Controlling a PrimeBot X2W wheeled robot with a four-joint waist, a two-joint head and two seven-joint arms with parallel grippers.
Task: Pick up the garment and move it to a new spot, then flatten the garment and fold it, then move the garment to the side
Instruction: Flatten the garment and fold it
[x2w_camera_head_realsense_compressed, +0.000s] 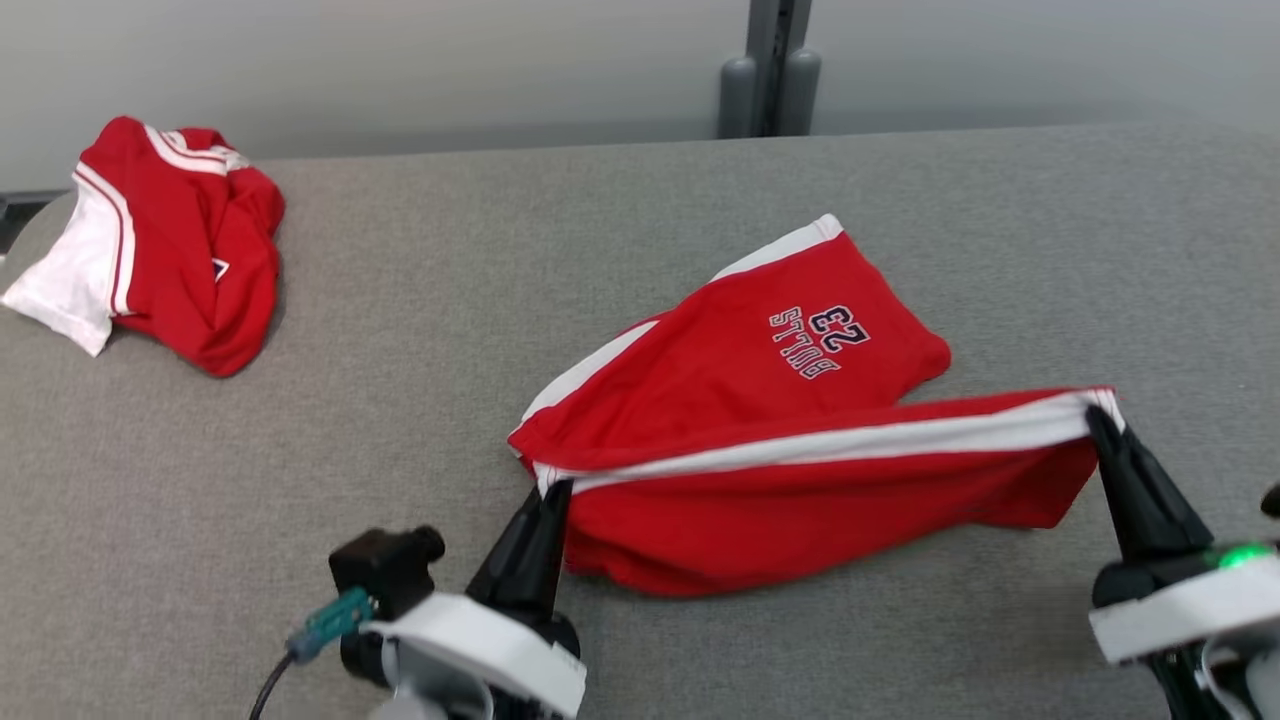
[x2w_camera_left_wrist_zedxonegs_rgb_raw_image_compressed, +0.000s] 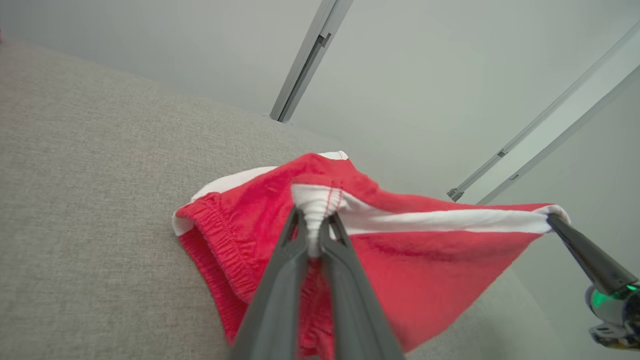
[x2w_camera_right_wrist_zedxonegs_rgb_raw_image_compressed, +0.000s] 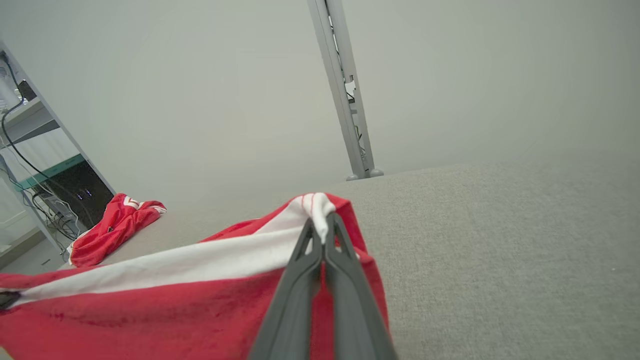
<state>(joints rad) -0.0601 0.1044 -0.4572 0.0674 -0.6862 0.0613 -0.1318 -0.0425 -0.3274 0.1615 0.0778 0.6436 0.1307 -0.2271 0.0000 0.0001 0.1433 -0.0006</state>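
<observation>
Red cloth with a white side stripe makes up the garment (x2w_camera_head_realsense_compressed: 760, 400), a pair of sports shorts. It sits near the middle of the grey desk (x2w_camera_head_realsense_compressed: 400, 560), a little toward the robot's right, with one edge raised off the surface. The left fingers (x2w_camera_head_realsense_compressed: 552, 497) are clenched on one end of the white stripe, at the gathered elastic waist seen in the left wrist view. The right fingers (x2w_camera_head_realsense_compressed: 1098, 420) are clenched on the other end, at what looks like the leg hem.

That stripe is the long axis. It runs left to right across the robot's front, drawn almost taut between the two grips, with its right end slightly farther out. From this held line the rest of the cloth trails away toward the far side of the desk, where one leg lies flat. A loose red flap sags below the stripe on the robot's side. Each arm holds its own end, so neither is nearer the work. Flattening likely depends on keeping the stripe stretched while the held edge is lowered, so the trailing leg spreads instead of bunching.

On the flat leg, dark lettering (x2w_camera_head_realsense_compressed: 815, 340) outlined in white reads "BULLS" and "23", upside down from the head view.

A second red and white garment (x2w_camera_head_realsense_compressed: 170, 240) lies crumpled at the desk's far left, well apart; its small dark mark is too small to read.
</observation>
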